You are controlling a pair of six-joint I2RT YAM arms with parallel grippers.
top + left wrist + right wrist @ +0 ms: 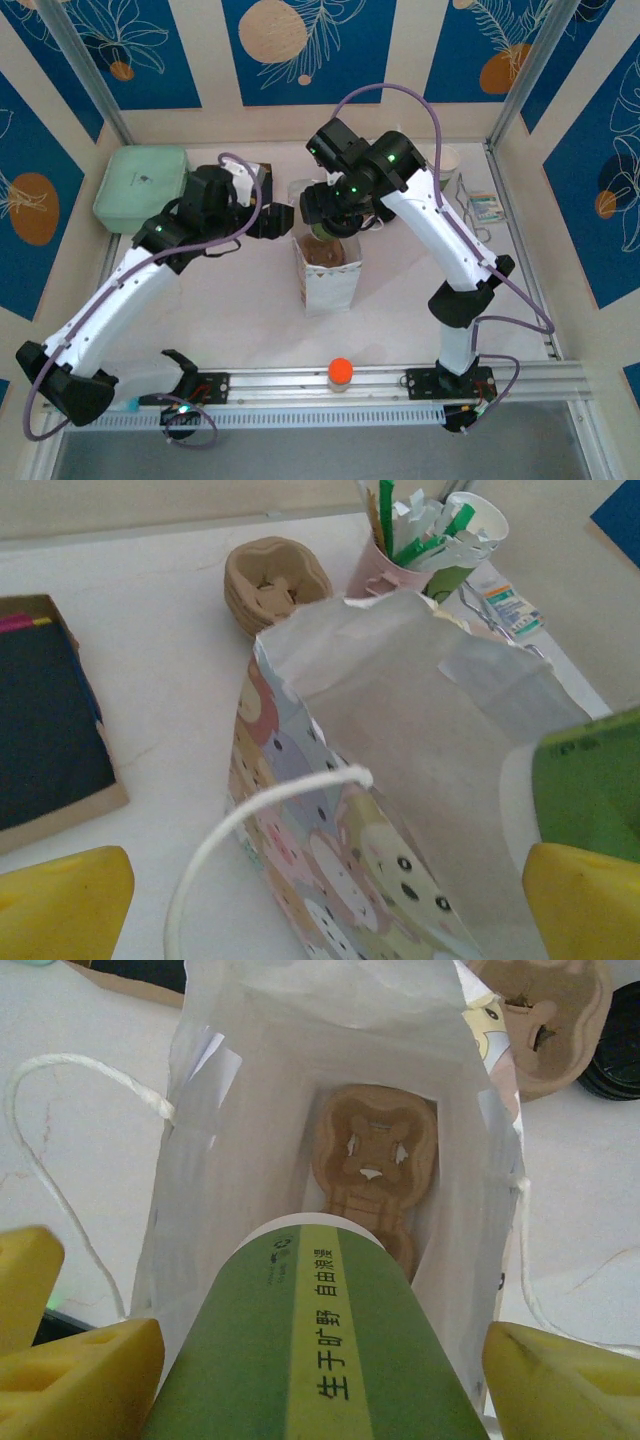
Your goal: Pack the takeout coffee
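Jaws on your right gripper point(320, 1385) are standing wide and pressing on both sides of the takeout coffee point(320, 1340), gripping its green band. Your right arm is rising from its base at 4 o'clock of the paper bag point(328, 285), folding at the elbow near 3 o'clock and pointing the wrist down over the open mouth. The cup is hanging at that mouth, above the brown pulp carrier point(375, 1155) lying on the bag's floor. Whether the cup's far end is passing the rim, you cannot tell. Your left arm is stretching in from 8 o'clock, and the left gripper point(275, 222) is sitting at 10 o'clock of the mouth. Its jaws are gaping fully and holding nothing, flanking the bag's corner and white cord handle point(250, 815).
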